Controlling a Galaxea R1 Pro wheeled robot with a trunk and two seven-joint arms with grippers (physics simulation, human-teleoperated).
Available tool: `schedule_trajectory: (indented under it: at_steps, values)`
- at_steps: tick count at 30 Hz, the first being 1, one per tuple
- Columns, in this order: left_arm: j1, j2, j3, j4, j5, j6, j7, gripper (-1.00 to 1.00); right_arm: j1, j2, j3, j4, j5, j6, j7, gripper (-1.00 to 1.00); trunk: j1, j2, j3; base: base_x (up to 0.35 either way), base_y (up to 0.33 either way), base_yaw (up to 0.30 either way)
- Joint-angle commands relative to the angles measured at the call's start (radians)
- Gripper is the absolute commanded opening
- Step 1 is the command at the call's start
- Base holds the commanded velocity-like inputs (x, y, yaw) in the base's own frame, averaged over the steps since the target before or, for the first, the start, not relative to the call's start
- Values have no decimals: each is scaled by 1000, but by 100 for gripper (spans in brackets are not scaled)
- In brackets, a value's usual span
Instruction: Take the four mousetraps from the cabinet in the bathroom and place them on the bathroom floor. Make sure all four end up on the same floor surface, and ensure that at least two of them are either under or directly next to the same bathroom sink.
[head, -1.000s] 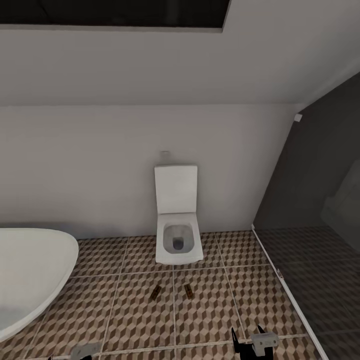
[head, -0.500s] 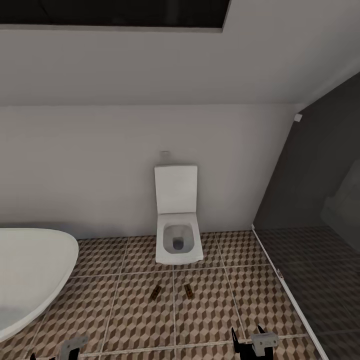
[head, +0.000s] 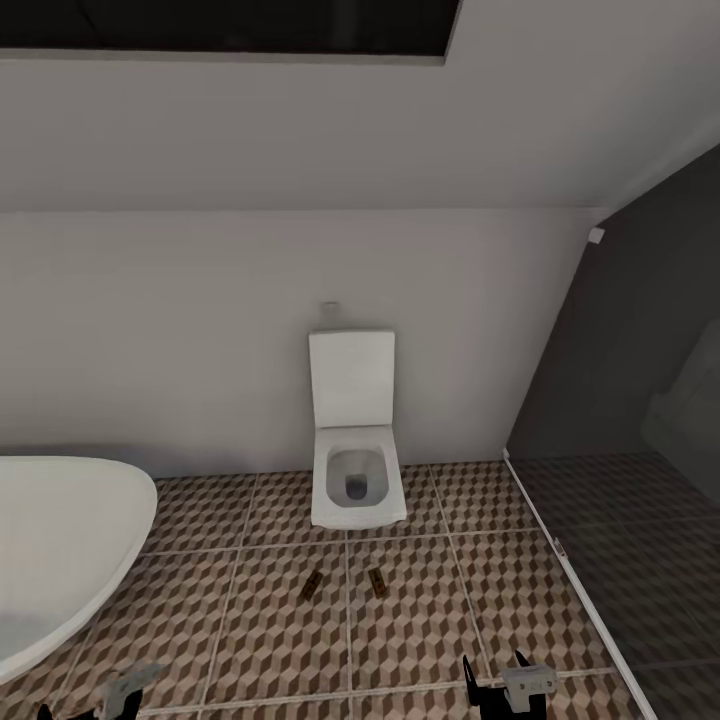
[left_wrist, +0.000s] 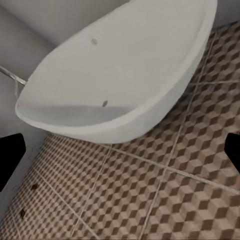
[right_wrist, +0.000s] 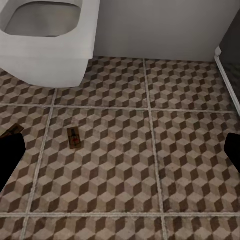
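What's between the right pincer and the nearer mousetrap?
Nothing visible. Bare tiled floor lies between the right pincer and the right mousetrap. The toilet stands beyond the trap. The pincer is open and empty.

Bathroom floor (head: 270, 640): matt tiles, cube-printed, pale grout; 2 mousetraps (head: 311, 586) (head: 376, 582): brown wood; toilet (head: 356, 470) and tub (head: 60, 540): smooth white, ceramic-looking; wall (head: 200, 330): matt.

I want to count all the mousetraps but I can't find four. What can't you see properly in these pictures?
- Two mousetraps lie on the bathroom floor in the head view, too small for detail.
- Right wrist view: one mousetrap is whole; a second is partly hidden by a dark fingertip.
- Head view: the left gripper and right gripper are cut off by the bottom edge.
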Motion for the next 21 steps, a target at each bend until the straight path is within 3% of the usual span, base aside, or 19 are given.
schedule_trajectory:
  at_steps: [1,6,7,8,15,16,21]
  values:
    - [-2,4,-8,-18,5,-3,-24,100,-1,0,9,1,-9,-3,-2,100,1,-2,-2,0,0,0]
    - [-2,17,-9,-90,4,-5,-217,100,-1,0,9,1,-9,-3,-2,100,1,-2,-2,0,0,0]
    - [-2,18,-9,-101,4,-5,-263,100,-1,0,9,1,-9,-3,-2,100,1,-2,-2,0,0,0]
    - [-2,21,-9,-117,4,-4,-354,100,-1,0,9,1,-9,-3,-2,100,1,-2,-2,0,0,0]
    - [-2,33,-11,-143,2,-2,-638,100,-1,0,9,1,-9,-3,-2,100,1,-2,-2,0,0,0]
    - [-2,37,-11,-146,2,-1,-705,100,-1,0,9,1,-9,-3,-2,100,1,-2,-2,0,0,0]
    - [-2,52,-11,-149,2,1,-831,100,-1,0,9,1,-9,-3,-2,100,1,-2,-2,0,0,0]
